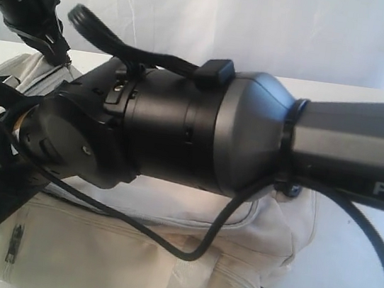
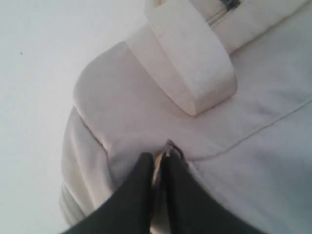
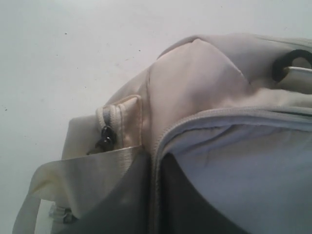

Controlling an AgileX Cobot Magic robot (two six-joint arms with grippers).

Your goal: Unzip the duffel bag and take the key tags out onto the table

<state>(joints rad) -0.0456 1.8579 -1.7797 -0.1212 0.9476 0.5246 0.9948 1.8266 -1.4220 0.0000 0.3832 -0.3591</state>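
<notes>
Outside view: the duffel bag (image 1: 161, 261) lies on the near side of the table (image 1: 351, 281), under the right arm (image 1: 201, 131). It looks soft and floppy, so grab the zip, not the cloth. Left wrist view: the left gripper (image 2: 159, 157) is slightly open around a small grey zip pull (image 2: 169, 146). Right wrist view: the right gripper (image 3: 155, 160) is pressed together on the bag's zip edge (image 3: 209, 116). That zip looks closed, and no key tags show

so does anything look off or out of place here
Nothing looks spilled, torn or askew. The duffel bag lies on the table, the zipper that shows closed. Only oddity: the right arm sits close to the exterior camera and hides most of the bag.
</notes>
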